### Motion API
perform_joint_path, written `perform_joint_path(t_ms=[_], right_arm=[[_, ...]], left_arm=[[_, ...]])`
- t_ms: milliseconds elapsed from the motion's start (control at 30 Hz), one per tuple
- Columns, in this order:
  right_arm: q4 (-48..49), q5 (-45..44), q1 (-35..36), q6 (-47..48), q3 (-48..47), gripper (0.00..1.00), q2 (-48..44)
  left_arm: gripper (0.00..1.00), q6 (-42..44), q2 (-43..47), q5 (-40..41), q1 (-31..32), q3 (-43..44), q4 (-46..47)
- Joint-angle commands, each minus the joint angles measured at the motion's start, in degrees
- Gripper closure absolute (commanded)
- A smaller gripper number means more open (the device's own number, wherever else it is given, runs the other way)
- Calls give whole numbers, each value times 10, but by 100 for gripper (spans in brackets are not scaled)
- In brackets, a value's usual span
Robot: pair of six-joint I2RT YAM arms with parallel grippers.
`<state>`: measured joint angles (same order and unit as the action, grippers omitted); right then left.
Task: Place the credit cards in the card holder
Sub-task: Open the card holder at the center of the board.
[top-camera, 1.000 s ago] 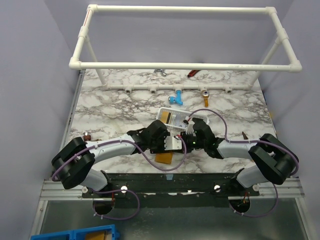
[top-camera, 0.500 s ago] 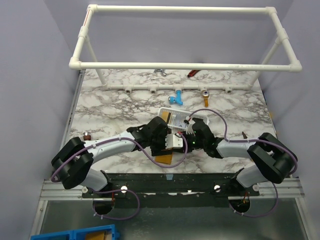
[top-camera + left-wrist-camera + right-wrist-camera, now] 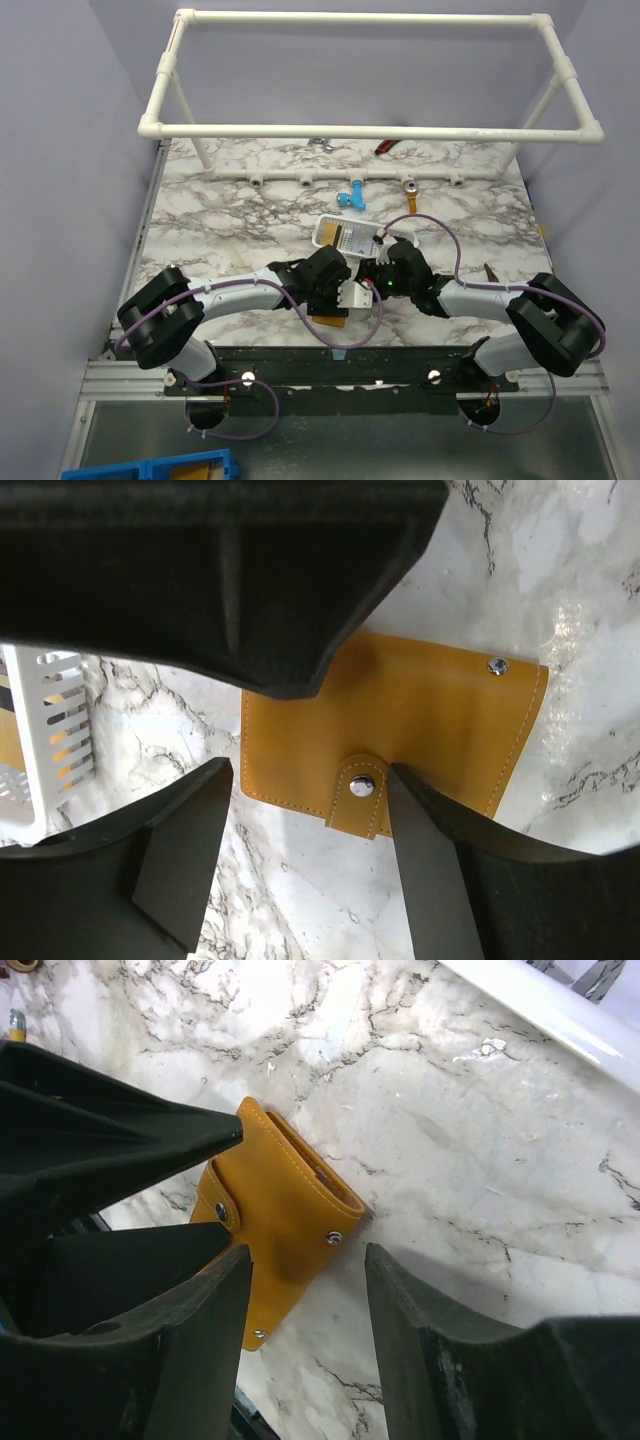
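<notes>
Fingers of the left gripper [image 3: 310,772] stand apart, and those of the right gripper [image 3: 305,1255] have just spread from shut, so neither clamps anything. I read this as getting ready to grasp. The card holder [image 3: 400,720] lies flat on the marble table [image 3: 220,220] near its front edge, directly under both grippers, folded over with its snap strap showing. Whether a card sits inside cannot be told. Against the earlier top view, the left arm has swung inward, closing on the right one, while the holder lies almost where it was. Farther back, the white mesh basket [image 3: 328,226] holds dark and yellowish flat things, probably credit cards [image 3: 348,238] awaiting loading.
</notes>
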<state>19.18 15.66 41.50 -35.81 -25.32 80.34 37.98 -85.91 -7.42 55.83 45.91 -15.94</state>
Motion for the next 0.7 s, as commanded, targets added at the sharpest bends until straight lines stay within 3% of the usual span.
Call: perform_joint_path(t_ms=[0, 100, 200, 267, 667], right_arm=[[-12, -17, -8, 11, 4, 46, -2], [-8, -15, -11, 9, 6, 45, 4], [6, -8, -13, 3, 12, 43, 7], [9, -3, -16, 2, 12, 40, 11], [39, -14, -21, -19, 21, 31, 7]], left_arm=[[39, 20, -25, 52, 15, -26, 13], [55, 5, -26, 63, 18, -28, 15], [83, -21, -23, 62, 17, -14, 8], [96, -51, -20, 53, 12, 3, 0], [100, -132, 38, -13, 6, 43, -38]])
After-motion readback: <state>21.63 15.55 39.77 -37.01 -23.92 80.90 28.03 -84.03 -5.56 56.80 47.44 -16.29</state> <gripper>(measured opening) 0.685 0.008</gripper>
